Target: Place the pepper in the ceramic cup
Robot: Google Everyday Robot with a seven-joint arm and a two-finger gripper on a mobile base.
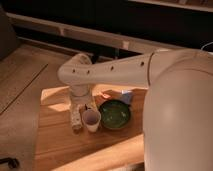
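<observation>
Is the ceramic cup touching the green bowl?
Cannot tell. Camera view: the ceramic cup and green bowl outlines meet with no visible gap, but one may merely overlap the other. The gripper is well above the table, just left of the cup.

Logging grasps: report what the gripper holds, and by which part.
Cannot be told. The gripper hangs well above the table beside the ceramic cup; no pepper shows in it.
</observation>
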